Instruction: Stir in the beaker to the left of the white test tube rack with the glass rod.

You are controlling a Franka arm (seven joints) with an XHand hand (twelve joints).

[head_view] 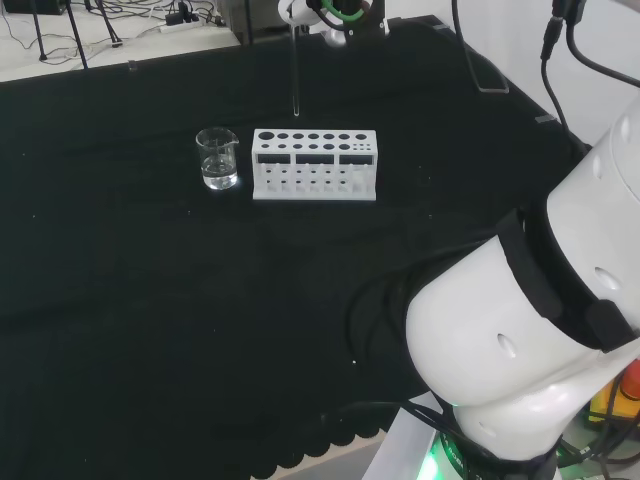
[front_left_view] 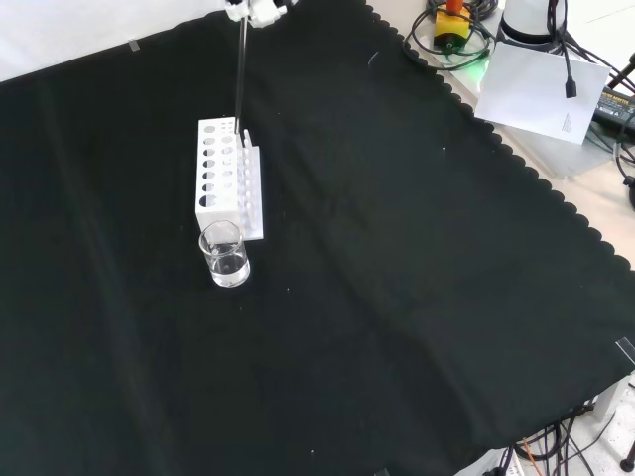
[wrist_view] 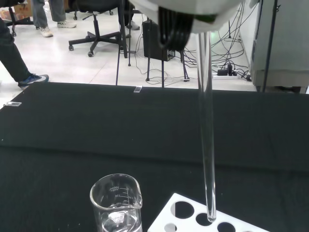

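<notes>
A clear glass beaker (head_view: 218, 158) with a little clear liquid stands just left of the white test tube rack (head_view: 315, 165) in the head view. In the front view the beaker (front_left_view: 225, 255) stands nearer than the rack (front_left_view: 226, 178). The hand (head_view: 330, 15) hangs high at the head view's top edge, shut on a thin glass rod (head_view: 295, 70) that points straight down. The rod (front_left_view: 241, 69) ends in the air above the rack. From the wrist, the rod (wrist_view: 207, 145) has its tip over the rack's holes (wrist_view: 203, 222), beside the beaker (wrist_view: 116, 203) and apart from it.
The arm's big white links (head_view: 540, 330) fill the head view's lower right. A white sheet (front_left_view: 541, 89) and cables lie past the cloth's scalloped edge at the front view's upper right. Black cloth (front_left_view: 397, 297) spreads wide around the rack.
</notes>
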